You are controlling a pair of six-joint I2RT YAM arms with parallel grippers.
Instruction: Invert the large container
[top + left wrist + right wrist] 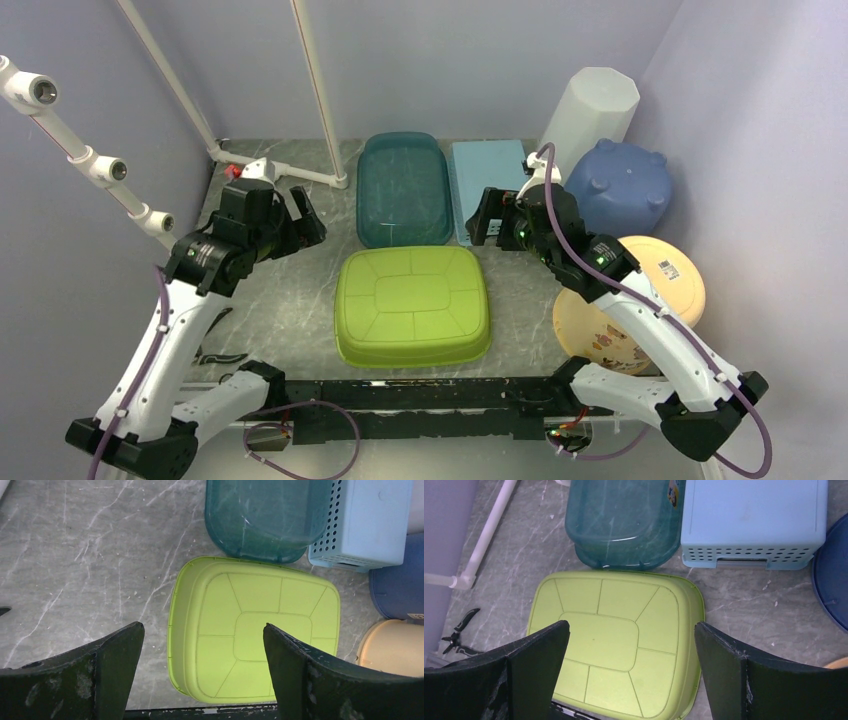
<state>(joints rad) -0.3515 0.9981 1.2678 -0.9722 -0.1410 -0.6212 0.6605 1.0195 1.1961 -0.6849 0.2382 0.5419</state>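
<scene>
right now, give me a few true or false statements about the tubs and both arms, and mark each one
1. The green container lies bottom up on the table. True.
2. The left arm's jaws grip the green container. False: they stand open above the table, holding nothing.
3. The teal tub sits just beyond the green container, on its far side from the arm bases. True.
4. The light blue basket is stacked on the green container. False: it stands on the table beside the teal tub.
5. The right arm's jaws are open. True.
</scene>
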